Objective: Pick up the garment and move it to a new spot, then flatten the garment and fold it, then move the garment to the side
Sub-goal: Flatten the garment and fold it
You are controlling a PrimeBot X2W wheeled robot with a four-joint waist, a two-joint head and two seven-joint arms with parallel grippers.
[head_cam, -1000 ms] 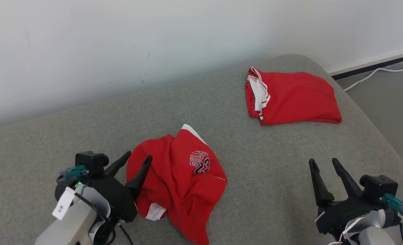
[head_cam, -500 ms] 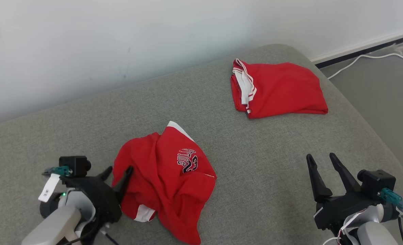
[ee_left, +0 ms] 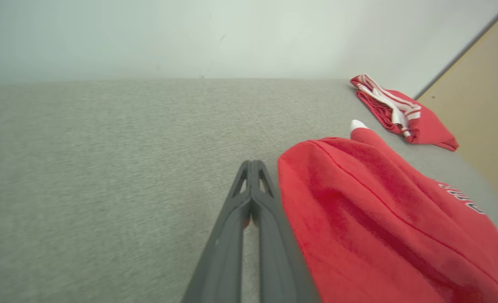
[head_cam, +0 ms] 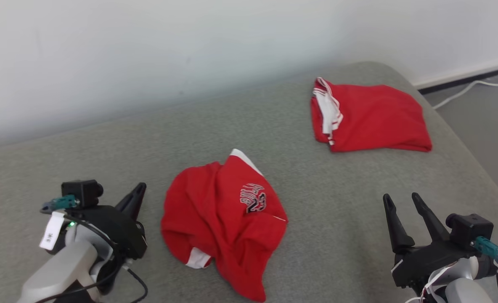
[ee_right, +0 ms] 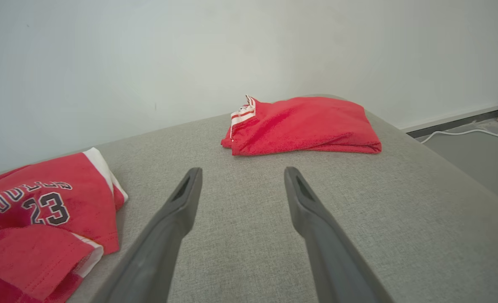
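The garment (head_cam: pixel 226 214) is a crumpled red jersey with "23" on it, lying in a heap on the grey cushion (head_cam: pixel 324 198). It also fills the right of the left wrist view (ee_left: pixel 379 219) and lies at the lower left of the right wrist view (ee_right: pixel 34 219). My left gripper (head_cam: pixel 139 187) is shut with nothing in it, just left of the heap and apart from it; its fingers (ee_left: pixel 252 168) are pressed together. My right gripper (head_cam: pixel 400 198) stands open and empty over bare cushion at the lower right (ee_right: pixel 240 170).
A second red garment (head_cam: pixel 371 118) lies folded at the cushion's far right corner, near the wall. Past the cushion's right edge the floor drops away, with a white cable (head_cam: pixel 463 90) along the baseboard. Bare cushion stretches between the two garments.
The left gripper's fingers have closed and it has drawn back left, away from the jersey's edge. The head camera has shifted. The right gripper stays open and still.
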